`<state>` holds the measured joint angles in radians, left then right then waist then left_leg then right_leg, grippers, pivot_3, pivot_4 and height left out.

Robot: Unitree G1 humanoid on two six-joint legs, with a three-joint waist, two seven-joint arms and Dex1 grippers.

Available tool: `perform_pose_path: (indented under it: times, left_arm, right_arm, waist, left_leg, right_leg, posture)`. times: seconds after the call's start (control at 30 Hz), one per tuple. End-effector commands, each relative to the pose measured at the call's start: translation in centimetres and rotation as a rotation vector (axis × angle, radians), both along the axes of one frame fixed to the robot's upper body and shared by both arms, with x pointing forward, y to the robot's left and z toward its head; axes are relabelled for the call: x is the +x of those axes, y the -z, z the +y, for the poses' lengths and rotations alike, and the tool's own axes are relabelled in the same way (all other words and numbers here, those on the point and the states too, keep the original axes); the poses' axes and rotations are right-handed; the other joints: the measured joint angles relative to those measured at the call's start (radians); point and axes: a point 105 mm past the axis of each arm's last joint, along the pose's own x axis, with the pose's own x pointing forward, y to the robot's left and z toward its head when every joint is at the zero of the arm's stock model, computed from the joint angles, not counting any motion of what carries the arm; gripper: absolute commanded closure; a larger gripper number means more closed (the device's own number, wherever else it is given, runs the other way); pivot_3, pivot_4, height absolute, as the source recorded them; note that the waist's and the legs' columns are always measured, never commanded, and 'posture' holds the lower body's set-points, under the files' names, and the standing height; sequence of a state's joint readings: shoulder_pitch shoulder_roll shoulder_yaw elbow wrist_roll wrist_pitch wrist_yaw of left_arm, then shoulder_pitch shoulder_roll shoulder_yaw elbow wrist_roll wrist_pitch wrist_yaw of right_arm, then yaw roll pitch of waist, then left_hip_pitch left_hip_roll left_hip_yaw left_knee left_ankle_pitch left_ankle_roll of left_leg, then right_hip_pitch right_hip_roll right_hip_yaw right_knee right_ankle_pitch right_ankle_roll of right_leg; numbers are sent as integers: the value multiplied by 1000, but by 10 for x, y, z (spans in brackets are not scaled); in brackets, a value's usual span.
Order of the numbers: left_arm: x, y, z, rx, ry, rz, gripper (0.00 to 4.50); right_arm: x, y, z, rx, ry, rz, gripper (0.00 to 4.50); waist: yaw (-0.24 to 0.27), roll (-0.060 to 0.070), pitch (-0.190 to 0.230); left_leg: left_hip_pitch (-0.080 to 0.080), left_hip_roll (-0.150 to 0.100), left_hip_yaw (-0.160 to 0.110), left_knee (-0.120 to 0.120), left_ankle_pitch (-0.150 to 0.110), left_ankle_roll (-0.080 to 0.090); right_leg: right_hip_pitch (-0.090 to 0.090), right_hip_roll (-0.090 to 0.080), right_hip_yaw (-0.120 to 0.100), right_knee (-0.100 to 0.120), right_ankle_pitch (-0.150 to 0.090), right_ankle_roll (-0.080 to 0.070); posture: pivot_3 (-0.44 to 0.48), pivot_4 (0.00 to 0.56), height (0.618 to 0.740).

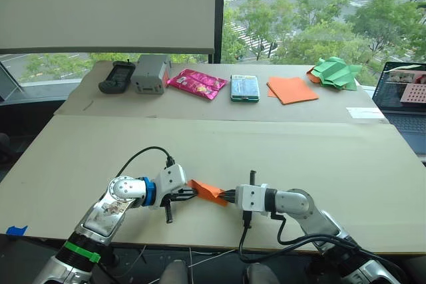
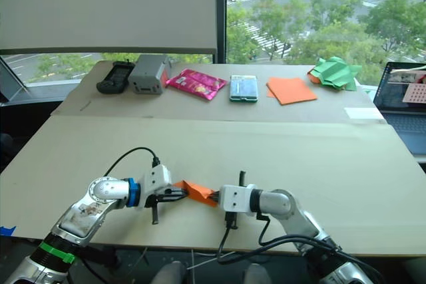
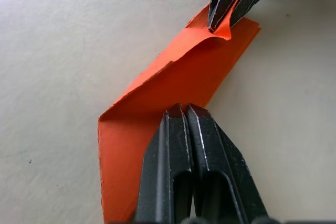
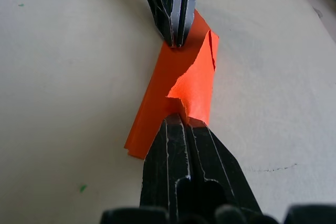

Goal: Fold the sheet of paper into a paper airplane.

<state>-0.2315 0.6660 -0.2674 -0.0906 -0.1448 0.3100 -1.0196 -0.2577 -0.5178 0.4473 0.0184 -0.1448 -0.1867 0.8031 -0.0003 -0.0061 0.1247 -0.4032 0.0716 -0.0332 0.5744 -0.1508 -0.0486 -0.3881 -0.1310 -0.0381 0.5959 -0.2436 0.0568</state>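
The sheet of paper (image 1: 208,191) is orange and folded into a narrow layered strip, held between both grippers just above the table near its front edge. My left gripper (image 1: 191,191) is shut on the strip's left end. My right gripper (image 1: 225,197) is shut on its right end. In the left wrist view the paper (image 3: 173,93) runs from my own fingers (image 3: 178,145) to the right gripper (image 3: 220,24). In the right wrist view the paper (image 4: 173,93) shows a curled flap between my fingers (image 4: 176,150) and the left gripper (image 4: 176,40).
Along the far edge lie a black device (image 1: 117,76), a grey box (image 1: 150,74), a pink packet (image 1: 196,83), a green-edged pack (image 1: 245,88), a stack of orange sheets (image 1: 293,89) and crumpled green paper (image 1: 336,72). A laptop (image 1: 406,101) sits far right. The cardboard table (image 1: 219,144) spreads wide.
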Motion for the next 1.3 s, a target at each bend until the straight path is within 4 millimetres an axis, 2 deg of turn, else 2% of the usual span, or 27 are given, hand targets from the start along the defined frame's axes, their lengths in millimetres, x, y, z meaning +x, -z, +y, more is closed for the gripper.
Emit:
perform_pose_path:
  times: [0.03,0.17,0.27,0.33,0.4,0.63,0.77,0.87,1.0,1.07,1.2,1.3]
  left_arm:
    - [2,0,22,44,-60,44,4380]
    - [11,-40,24,-59,-81,10,4380]
    - [19,-63,22,-129,-93,-19,4380]
    - [25,-75,10,-193,-83,-28,4380]
    - [28,-77,-1,-226,-71,-23,4380]
    - [25,-53,-25,-200,-19,25,4380]
    - [20,-34,-22,-135,-3,47,4380]
    - [16,-30,-20,-117,8,52,4380]
    - [12,-22,-18,-84,18,60,4380]
    - [12,-15,-16,-59,17,63,4380]
    - [11,-8,-16,-32,24,60,4380]
    - [10,-5,-16,-20,29,59,4380]
  right_arm:
    - [-9,27,-7,-94,4,89,4478]
    - [-12,29,-6,-104,-14,91,4478]
    - [-13,28,-6,-111,-26,89,4478]
    - [-13,28,-6,-117,-31,85,4478]
    - [-13,28,-5,-118,-32,83,4478]
    - [-15,30,-5,-133,-41,83,4478]
    - [-14,26,-3,-122,-28,96,4478]
    - [-11,17,-2,-94,-12,81,4478]
    - [-14,4,-4,-60,16,144,3197]
    - [-21,-11,-2,-21,-1,201,2559]
    - [-27,-41,7,84,-21,277,2559]
    - [-22,-55,15,160,8,323,2559]
  waist:
    - [0,0,0]
    - [0,-2,1]
    - [1,-6,3]
    - [3,-7,3]
    - [4,-7,3]
    - [2,-7,2]
    - [2,-7,2]
    - [3,-7,2]
    - [10,-7,2]
    - [13,-7,2]
    - [15,-6,4]
    - [14,-6,4]
  left_leg:
    - [0,0,0,0,0,0]
    - [0,0,0,0,0,0]
    - [-1,0,0,0,0,0]
    - [-1,0,0,0,0,0]
    - [-1,0,0,0,0,0]
    - [1,0,0,0,1,1]
    - [2,0,0,0,0,1]
    - [2,0,0,0,0,1]
    - [1,0,0,0,0,0]
    - [1,0,0,0,0,0]
    - [-3,0,0,1,0,0]
    - [-2,0,0,1,0,0]
  right_leg:
    - [0,0,0,0,0,0]
    - [0,0,0,0,0,0]
    - [0,0,0,0,0,0]
    - [0,0,0,0,0,0]
    - [0,0,0,0,0,0]
    - [1,1,0,4,0,0]
    - [2,1,1,5,0,0]
    - [1,1,1,5,0,0]
    - [1,1,1,5,0,0]
    - [1,1,1,5,0,0]
    - [-1,1,1,5,0,0]
    - [-1,1,1,5,0,0]
  posture:
    - [0,150,702]
    - [0,150,702]
    - [0,150,702]
    - [0,150,702]
    - [0,150,702]
    - [0,150,702]
    - [0,150,702]
    - [0,150,702]
    - [0,150,702]
    - [0,150,702]
    - [0,150,702]
    - [0,150,702]
